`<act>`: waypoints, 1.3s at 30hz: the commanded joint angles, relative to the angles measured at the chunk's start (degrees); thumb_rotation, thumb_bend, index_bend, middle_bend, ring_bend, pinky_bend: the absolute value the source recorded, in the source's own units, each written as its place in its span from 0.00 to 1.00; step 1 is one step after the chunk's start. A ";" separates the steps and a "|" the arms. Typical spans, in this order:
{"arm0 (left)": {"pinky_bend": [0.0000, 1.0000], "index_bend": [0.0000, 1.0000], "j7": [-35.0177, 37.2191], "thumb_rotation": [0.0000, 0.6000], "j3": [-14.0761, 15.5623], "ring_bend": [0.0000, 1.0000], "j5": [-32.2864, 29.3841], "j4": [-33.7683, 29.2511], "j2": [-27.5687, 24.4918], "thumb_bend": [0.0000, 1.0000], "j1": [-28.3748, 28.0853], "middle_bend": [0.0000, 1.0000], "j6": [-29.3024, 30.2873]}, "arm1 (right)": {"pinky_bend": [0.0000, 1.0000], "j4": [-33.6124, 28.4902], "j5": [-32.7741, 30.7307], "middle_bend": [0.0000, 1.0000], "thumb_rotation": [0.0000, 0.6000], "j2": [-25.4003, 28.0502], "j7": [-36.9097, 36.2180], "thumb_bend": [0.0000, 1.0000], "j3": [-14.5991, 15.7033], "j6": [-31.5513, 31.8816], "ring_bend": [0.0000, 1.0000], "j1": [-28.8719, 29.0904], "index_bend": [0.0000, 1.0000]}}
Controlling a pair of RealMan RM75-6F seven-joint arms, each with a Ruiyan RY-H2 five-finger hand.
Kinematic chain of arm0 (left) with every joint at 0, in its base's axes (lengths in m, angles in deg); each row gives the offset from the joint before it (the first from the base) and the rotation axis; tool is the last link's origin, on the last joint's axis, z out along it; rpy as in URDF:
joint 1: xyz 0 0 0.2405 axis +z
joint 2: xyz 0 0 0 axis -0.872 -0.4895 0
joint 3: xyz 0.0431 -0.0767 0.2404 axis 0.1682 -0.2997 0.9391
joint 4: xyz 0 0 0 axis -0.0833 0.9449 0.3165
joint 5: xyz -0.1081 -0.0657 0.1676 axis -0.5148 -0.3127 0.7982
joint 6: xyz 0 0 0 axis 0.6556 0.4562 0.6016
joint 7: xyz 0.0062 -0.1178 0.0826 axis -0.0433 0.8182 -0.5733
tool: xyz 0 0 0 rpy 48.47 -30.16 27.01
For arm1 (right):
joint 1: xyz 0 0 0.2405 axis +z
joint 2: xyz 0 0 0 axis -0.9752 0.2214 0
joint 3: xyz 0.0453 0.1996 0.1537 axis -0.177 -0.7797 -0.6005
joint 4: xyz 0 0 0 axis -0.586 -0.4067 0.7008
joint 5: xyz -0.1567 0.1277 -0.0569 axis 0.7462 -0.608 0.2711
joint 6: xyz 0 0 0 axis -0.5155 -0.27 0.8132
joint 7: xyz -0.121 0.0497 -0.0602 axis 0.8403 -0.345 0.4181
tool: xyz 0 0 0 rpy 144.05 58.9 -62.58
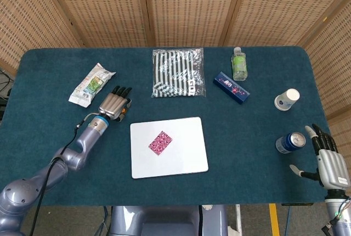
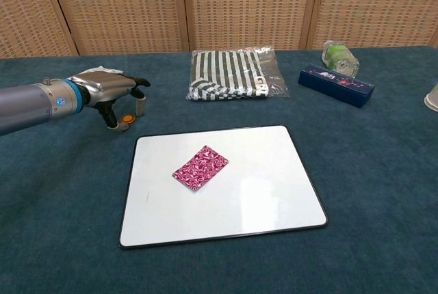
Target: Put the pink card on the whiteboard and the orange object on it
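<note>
Pink card [image 2: 200, 167] already lies on the whiteboard [image 2: 274, 191] at mid-frame; the orange object [image 2: 127, 118] sits on the cloth at left under the left hand's [image 2: 109, 92] curled fingers, not visibly gripped.

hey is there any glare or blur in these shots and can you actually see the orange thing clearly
Chest view: soft glare patches on the whiteboard, everything sharp; the orange object shows under the left hand, partly hidden by fingers. Head view: even light, no blur; the orange object is nearly covered by that hand, and the right hand sits at the frame corner.
</note>
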 commanded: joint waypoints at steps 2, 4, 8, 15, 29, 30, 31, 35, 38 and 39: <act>0.00 0.71 -0.39 1.00 -0.15 0.00 -0.08 -0.44 -0.50 0.35 0.26 0.00 0.38 | 0.00 -0.01 0.01 0.00 1.00 0.02 -0.06 0.05 0.00 0.00 0.00 0.00 0.00; 0.00 0.71 -0.77 1.00 -0.22 0.00 -0.20 -0.69 -0.77 0.35 0.45 0.00 0.53 | 0.00 -0.01 -0.02 0.00 1.00 0.02 -0.08 0.05 -0.01 -0.03 0.00 0.01 0.00; 0.00 0.71 -1.45 1.00 -0.39 0.00 -0.48 -1.03 -1.08 0.35 0.69 0.00 0.72 | 0.00 -0.04 0.01 0.00 1.00 0.03 -0.04 0.05 0.00 -0.04 0.00 0.03 0.00; 0.00 0.71 -2.16 1.00 -0.89 0.00 -1.07 -1.84 -1.53 0.35 0.83 0.00 0.67 | 0.00 -0.08 -0.10 0.00 1.00 0.02 -0.03 0.05 -0.03 -0.12 0.00 0.07 0.00; 0.00 0.71 -6.43 1.00 -1.76 0.00 -0.04 -15.13 -8.85 0.35 1.65 0.00 6.34 | 0.00 -0.35 -0.23 0.00 1.00 0.15 -0.40 0.05 -0.07 -0.44 0.00 0.19 0.00; 0.00 0.71 -6.91 1.00 -1.72 0.00 0.09 -16.52 -9.34 0.35 1.73 0.00 6.77 | 0.00 -0.35 -0.22 0.00 1.00 0.14 -0.44 0.05 -0.07 -0.45 0.00 0.20 0.00; 0.00 0.71 -7.26 1.00 -1.72 0.00 0.22 -18.33 -9.82 0.35 1.80 0.00 7.17 | 0.00 -0.37 -0.20 0.00 1.00 0.15 -0.44 0.05 -0.06 -0.46 0.00 0.21 0.00; 0.00 0.71 -9.67 1.00 -1.26 0.00 0.72 -25.87 -11.71 0.35 2.07 0.00 8.37 | 0.00 -0.39 -0.04 0.00 1.00 0.15 -0.46 0.05 -0.03 -0.33 0.00 0.18 0.00; 0.00 0.71 -11.79 1.00 -0.81 0.00 0.97 -30.46 -12.10 0.35 1.97 0.00 8.86 | 0.00 -0.39 0.13 0.00 1.00 0.18 -0.64 0.05 0.04 -0.12 0.00 0.06 0.00; 0.00 0.71 -12.53 1.00 -0.66 0.00 1.02 -31.48 -12.04 0.35 1.88 0.00 8.94 | 0.00 -0.37 0.19 0.00 1.00 0.19 -0.72 0.05 0.05 -0.04 0.00 0.01 0.00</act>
